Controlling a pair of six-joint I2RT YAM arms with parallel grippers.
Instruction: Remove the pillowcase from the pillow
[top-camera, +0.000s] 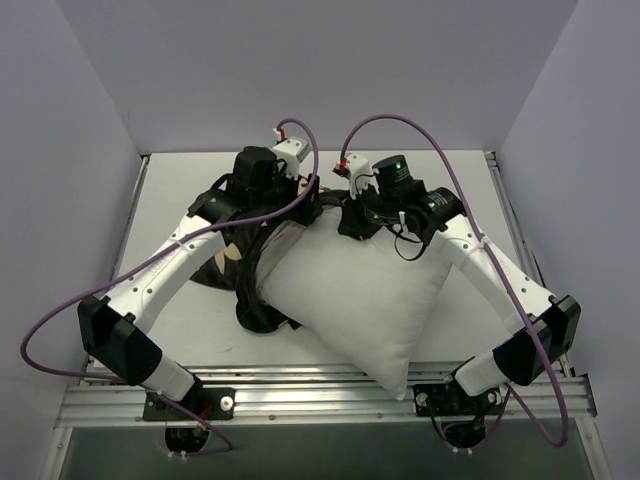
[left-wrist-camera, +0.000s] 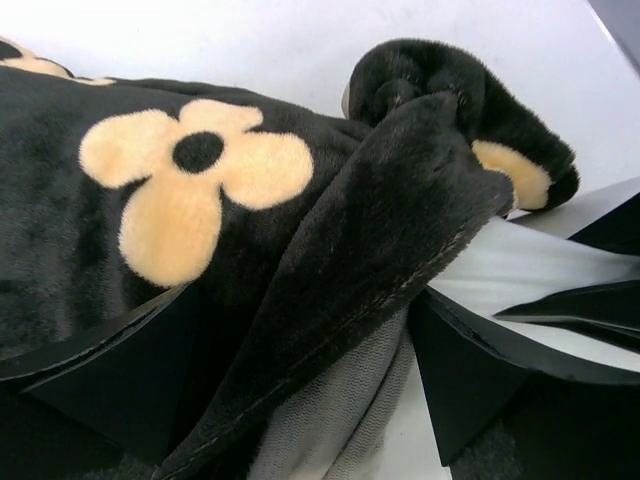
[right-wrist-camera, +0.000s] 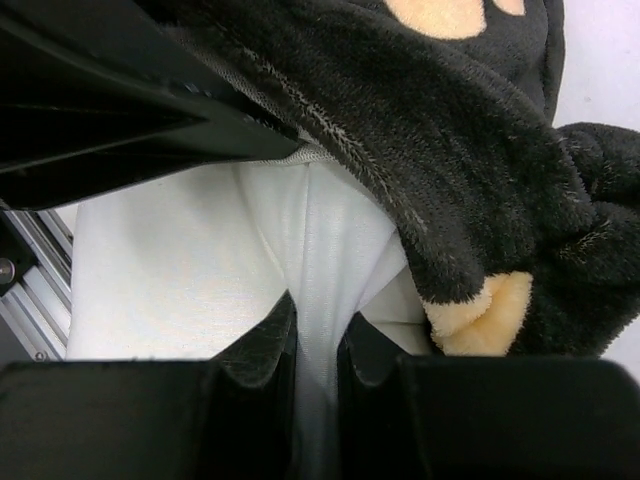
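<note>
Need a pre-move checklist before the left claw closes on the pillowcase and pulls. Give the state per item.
1. Right claw anchoring the pillow: ok, shut on a fold of white fabric.
2. Right claw clear of the pillowcase: ok, only white fabric is in the pinch; the black fabric lies beside it.
3. Left claw open: ok, jaws wide apart.
4. Pillowcase between the left jaws: ok, its edge runs between them, not yet gripped.
5. Pillowcase off the pillow: not ok, it is bunched over the far left end.
6. How much of the pillow is inside the case: cannot tell.
</note>
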